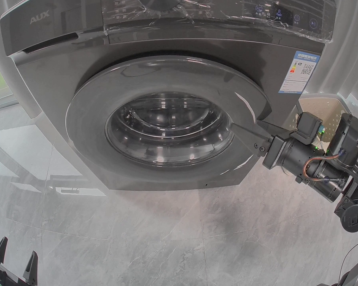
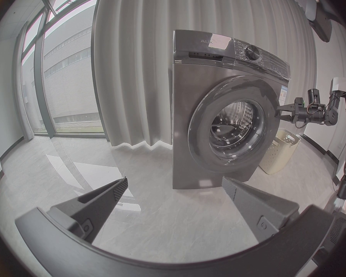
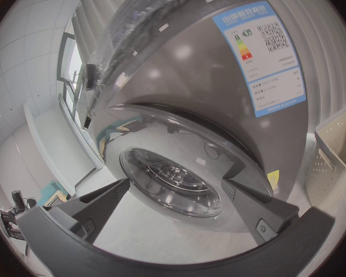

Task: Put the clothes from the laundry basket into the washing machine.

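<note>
Fingers [image 3: 103, 197] on the right gripper [image 3: 175, 183] are sitting spread by the washing machine door [image 1: 167, 128]'s right rim; left gripper [image 1: 19, 246] is hanging spread too, lower left.

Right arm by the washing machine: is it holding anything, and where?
Nothing. The right gripper sits at the door edge with fingers open, not clamped.

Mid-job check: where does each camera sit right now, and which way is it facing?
Head view: on the head, looking down at the washing machine and floor; right gripper at the right edge of the door, left gripper bottom left.
Left wrist view: farther back, facing the whole machine between its open fingers.
Right wrist view: close up, facing the door between its open fingers.
Shared: both wrist views show the laundry basket beside the machine.
</note>
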You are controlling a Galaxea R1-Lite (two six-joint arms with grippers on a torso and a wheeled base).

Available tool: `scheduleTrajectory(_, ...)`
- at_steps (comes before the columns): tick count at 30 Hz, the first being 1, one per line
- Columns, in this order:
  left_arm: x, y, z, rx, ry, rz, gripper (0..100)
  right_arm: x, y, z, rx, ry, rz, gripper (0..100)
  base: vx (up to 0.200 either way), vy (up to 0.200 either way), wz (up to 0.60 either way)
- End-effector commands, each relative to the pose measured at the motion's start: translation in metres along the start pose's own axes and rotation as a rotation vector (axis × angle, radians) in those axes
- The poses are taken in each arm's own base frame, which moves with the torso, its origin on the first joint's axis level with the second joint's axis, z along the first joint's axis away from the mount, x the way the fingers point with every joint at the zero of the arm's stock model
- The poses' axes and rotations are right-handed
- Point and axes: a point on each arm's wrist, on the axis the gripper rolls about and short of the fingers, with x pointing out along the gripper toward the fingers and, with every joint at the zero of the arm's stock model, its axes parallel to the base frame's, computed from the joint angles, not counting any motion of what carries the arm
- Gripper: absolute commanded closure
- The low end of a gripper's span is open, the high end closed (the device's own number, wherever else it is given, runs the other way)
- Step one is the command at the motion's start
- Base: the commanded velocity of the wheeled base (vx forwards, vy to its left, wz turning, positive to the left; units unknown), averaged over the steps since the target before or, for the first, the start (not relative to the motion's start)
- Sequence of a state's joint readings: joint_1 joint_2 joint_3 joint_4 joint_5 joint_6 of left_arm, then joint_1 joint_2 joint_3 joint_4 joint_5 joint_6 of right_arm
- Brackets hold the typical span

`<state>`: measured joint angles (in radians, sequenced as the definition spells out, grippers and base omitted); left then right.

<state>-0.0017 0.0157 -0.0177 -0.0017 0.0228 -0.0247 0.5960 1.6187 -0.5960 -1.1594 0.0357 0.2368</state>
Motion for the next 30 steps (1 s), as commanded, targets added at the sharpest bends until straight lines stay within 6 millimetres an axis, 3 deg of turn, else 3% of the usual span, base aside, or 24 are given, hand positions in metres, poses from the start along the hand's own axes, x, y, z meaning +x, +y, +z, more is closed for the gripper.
scheduleTrajectory(1,0.0,0.0,-0.005,0.0,0.002,-0.001,0,0.013,-0.01,0.005,-0.007,-0.04,-0.062,0,0.0,0.0,0.0)
scheduleTrajectory(5,0.0,0.0,-0.005,-0.001,0.002,-0.001,0,0.014,-0.011,0.01,-0.007,-0.063,-0.079,0,0.0,0.0,0.0)
scheduleTrajectory(12,0.0,0.0,-0.005,-0.001,0.002,-0.001,0,0.005,-0.01,0.0,-0.008,-0.025,-0.099,0,0.0,0.0,0.0)
scheduleTrajectory(17,0.0,0.0,-0.005,-0.004,0.002,-0.001,0,-0.056,0.001,-0.03,-0.02,0.138,-0.022,0,0.0,0.0,0.0)
scheduleTrajectory(18,0.0,0.0,-0.005,-0.004,0.002,-0.001,0,-0.056,0.001,-0.03,-0.02,0.138,-0.022,0,0.0,0.0,0.0)
scheduleTrajectory(20,0.0,0.0,-0.005,-0.004,0.002,-0.001,0,-0.103,0.0,-0.041,-0.04,0.191,-0.01,0,0.0,0.0,0.0)
scheduleTrajectory(21,0.0,0.0,-0.005,-0.004,0.002,-0.001,0,-0.117,-0.001,-0.041,-0.051,0.184,-0.012,0,0.0,0.0,0.0)
scheduleTrajectory(22,0.0,0.0,-0.005,-0.004,0.002,-0.001,0,-0.117,-0.001,-0.041,-0.051,0.184,-0.012,0,0.0,0.0,0.0)
scheduleTrajectory(23,0.0,0.0,-0.005,-0.004,0.002,-0.001,0,-0.145,0.0,-0.035,-0.059,0.134,-0.012,0,0.0,0.0,0.0)
scheduleTrajectory(24,0.0,0.0,-0.005,-0.004,0.002,-0.001,0,-0.16,-0.001,-0.031,-0.061,0.092,-0.017,0,0.0,0.0,0.0)
scheduleTrajectory(27,0.0,0.0,-0.005,-0.003,0.002,-0.001,0,-0.184,-0.003,-0.02,-0.066,0.002,-0.069,0,0.0,0.0,0.0)
scheduleTrajectory(30,0.0,0.0,-0.005,-0.003,0.002,-0.001,0,-0.218,-0.012,-0.021,-0.104,-0.023,-0.252,0,0.0,0.0,0.0)
